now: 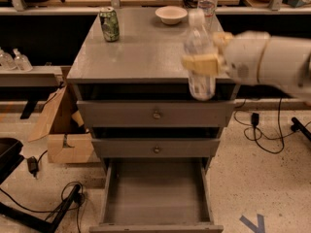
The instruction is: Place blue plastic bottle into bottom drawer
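My gripper (208,52) comes in from the right on a thick white arm and is shut on the blue plastic bottle (198,79), a clear bottle with a white cap and a pale label. I hold it upright in the air, in front of the right part of the cabinet top (146,57). The bottom drawer (155,195) is pulled open below, a deep grey tray with nothing in it. It lies lower than the bottle and to its left.
On the cabinet top stand a green can (109,24) at the back left, a white bowl (171,14) and a taller clear water bottle (207,1) at the back. The two upper drawers (155,114) are partly open. A cardboard box (63,130) and cables lie on the floor.
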`<state>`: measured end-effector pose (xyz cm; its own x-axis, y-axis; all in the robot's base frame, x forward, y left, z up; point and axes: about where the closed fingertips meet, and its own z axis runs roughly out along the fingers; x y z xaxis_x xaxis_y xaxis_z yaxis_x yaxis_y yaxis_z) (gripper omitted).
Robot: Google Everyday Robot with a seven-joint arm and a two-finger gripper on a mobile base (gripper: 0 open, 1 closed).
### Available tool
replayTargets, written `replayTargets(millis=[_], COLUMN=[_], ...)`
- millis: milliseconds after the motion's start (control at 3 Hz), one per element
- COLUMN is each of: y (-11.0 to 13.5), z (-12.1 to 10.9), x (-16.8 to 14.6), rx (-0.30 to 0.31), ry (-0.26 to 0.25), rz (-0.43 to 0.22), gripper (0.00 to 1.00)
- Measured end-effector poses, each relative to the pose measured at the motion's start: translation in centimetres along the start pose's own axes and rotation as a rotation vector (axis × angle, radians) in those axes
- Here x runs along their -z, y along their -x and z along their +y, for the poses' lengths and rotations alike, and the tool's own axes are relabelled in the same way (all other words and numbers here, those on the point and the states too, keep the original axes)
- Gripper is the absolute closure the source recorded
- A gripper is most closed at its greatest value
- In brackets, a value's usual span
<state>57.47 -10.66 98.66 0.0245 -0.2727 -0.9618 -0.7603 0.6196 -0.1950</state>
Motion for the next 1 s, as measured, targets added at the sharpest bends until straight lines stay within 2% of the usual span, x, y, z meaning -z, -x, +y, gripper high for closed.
replayTargets(millis=[333,667,1000], y=[-8.9,-8.8,-13.6], z=[0.7,0.9,3.6], x=[2.7,2.3,0.5], rx=[-0.044,-0.043,-0.09], ry=[0.026,0.033,0.087], rz=[0.078,0.078,0.05], gripper=[1.0,1.0,1.0])
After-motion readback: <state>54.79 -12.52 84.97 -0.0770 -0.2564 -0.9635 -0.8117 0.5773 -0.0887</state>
